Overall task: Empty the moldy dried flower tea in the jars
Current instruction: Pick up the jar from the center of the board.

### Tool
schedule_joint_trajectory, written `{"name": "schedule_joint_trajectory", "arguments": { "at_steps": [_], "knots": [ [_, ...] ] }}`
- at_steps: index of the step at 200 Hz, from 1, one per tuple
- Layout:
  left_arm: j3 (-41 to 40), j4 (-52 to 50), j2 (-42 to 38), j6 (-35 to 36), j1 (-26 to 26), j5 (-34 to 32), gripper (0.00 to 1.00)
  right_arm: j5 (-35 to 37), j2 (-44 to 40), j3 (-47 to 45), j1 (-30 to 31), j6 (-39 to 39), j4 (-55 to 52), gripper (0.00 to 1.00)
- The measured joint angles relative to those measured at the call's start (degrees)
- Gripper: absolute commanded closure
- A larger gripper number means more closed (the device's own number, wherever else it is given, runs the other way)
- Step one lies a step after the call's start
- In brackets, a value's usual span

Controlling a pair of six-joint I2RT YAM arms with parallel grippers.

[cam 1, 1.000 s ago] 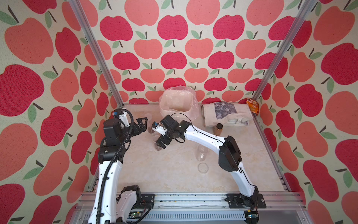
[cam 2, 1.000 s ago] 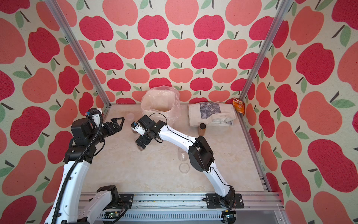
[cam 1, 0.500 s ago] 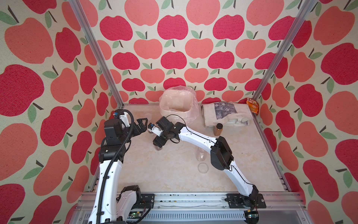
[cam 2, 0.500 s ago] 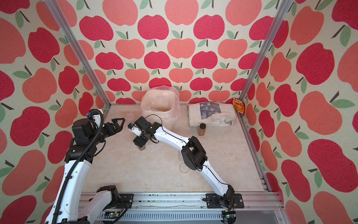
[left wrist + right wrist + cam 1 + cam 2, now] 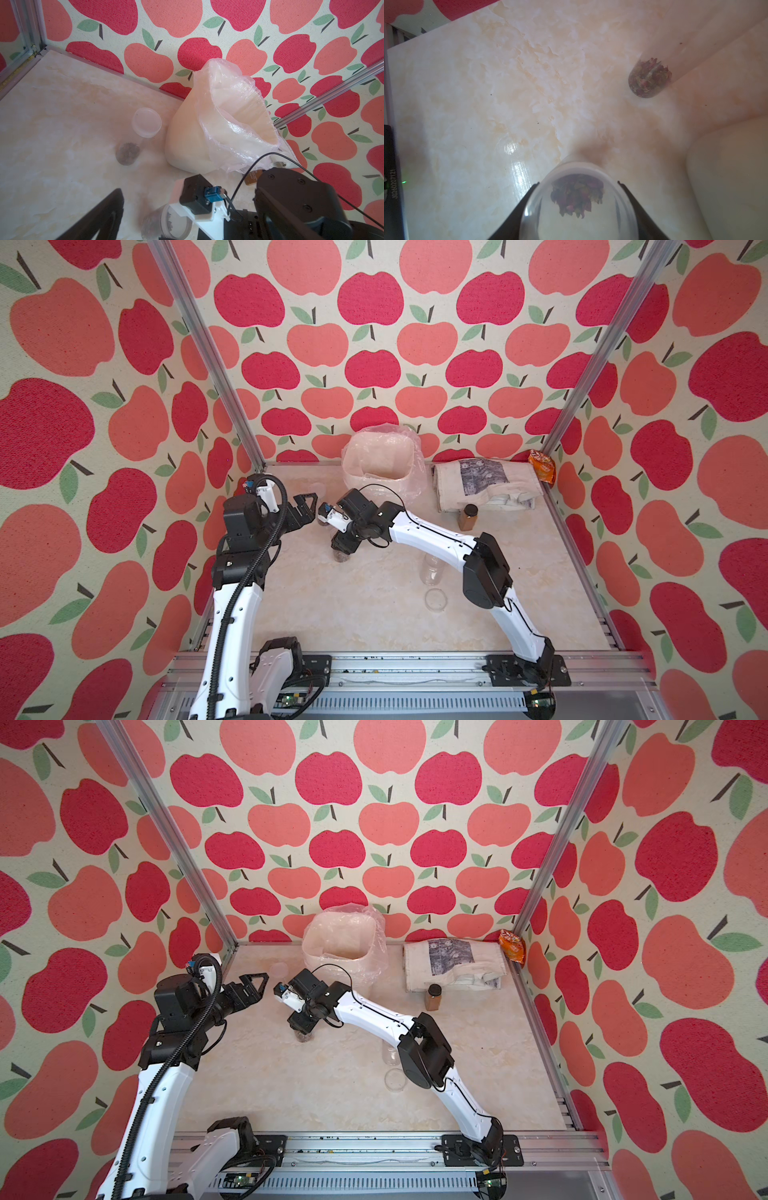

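Observation:
Three clear jars show. One lidded jar (image 5: 340, 556) (image 5: 303, 1036) with dried flower tea (image 5: 577, 195) stands mid-table. My right gripper (image 5: 343, 543) (image 5: 577, 185) reaches down to it at a slant, with both fingers (image 5: 527, 199) pressed against the sides of its lid (image 5: 579, 218). A second lidded jar (image 5: 316, 489) (image 5: 145, 124) holding tea (image 5: 127, 153) (image 5: 650, 79) stands left of the bin. A third jar (image 5: 432, 570) stands open, its lid (image 5: 435, 599) lying in front of it. My left gripper (image 5: 305, 506) (image 5: 253, 986) hovers open and holds nothing, just left of the right gripper.
A white bin (image 5: 380, 460) (image 5: 187, 145) lined with a clear bag stands at the back wall. Right of it lie a folded printed cloth bag (image 5: 486, 483) and an orange packet (image 5: 542, 466). An amber jar with a black cap (image 5: 468, 517) stands before the cloth bag.
My right gripper has shifted slightly left over the mid-table jar, and its jaws have narrowed onto the lid. The left arm has stayed still.

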Motion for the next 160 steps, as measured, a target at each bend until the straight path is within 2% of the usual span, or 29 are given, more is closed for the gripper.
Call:
{"name": "schedule_joint_trajectory", "arguments": {
  "at_steps": [42,75,89,109,135,160],
  "knots": [
    [-0.04,3.74,-1.46,-0.02,0.02,3.52,0.01,0.11,-14.58,-8.20,-0.92,0.44,1.44,0.57],
    [-0.50,8.39,-2.23,0.02,-1.11,6.34,0.01,-0.04,-27.26,-18.08,-3.96,1.97,4.09,0.60],
    [-0.74,9.75,-2.01,0.94,-3.96,6.56,0.01,-0.15,-31.47,-22.18,-5.55,3.02,4.85,0.60],
    [-0.74,10.95,-0.87,3.91,-10.64,5.66,0.01,-0.52,-36.26,-27.21,-7.91,4.61,5.29,0.61],
    [-0.72,12.33,2.19,8.83,-19.17,4.00,0.00,-1.25,-40.09,-30.69,-10.25,6.88,5.29,0.62],
    [-0.61,13.42,6.47,13.33,-25.00,2.60,0.00,-2.71,-43.74,-33.31,-12.00,9.75,5.49,0.62]
  ]
}}
